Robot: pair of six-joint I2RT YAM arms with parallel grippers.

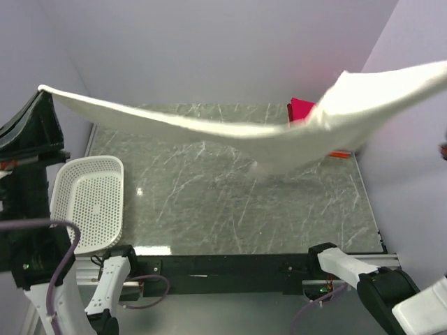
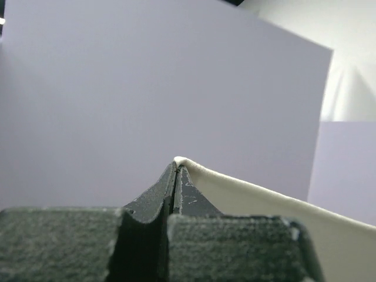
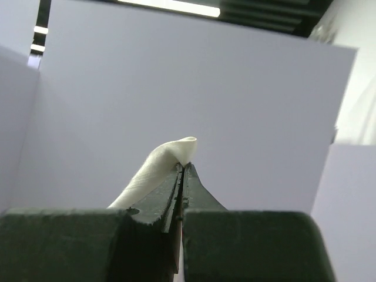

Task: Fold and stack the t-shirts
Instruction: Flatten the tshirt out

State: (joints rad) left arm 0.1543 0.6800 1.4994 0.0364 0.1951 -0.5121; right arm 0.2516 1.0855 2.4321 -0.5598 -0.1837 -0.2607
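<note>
The cream-white t-shirt (image 1: 279,143) hangs stretched in the air across the whole top view, sagging in the middle above the table. My left gripper (image 1: 43,92) is raised high at the far left and is shut on one end of it; the pinched corner shows in the left wrist view (image 2: 247,197) at the gripper's tip (image 2: 176,163). My right gripper (image 3: 183,165) is shut on the shirt's other end (image 3: 158,164); it lies off the right edge of the top view. A crimson-pink shirt (image 1: 302,108) lies at the table's far right, mostly hidden behind the cream one.
A white perforated plastic basket (image 1: 89,201) stands at the table's left edge. The dark marbled table (image 1: 209,209) is walled by pale lilac panels at the back and sides. An orange-red strip (image 1: 340,153) peeks out under the hanging shirt at the right.
</note>
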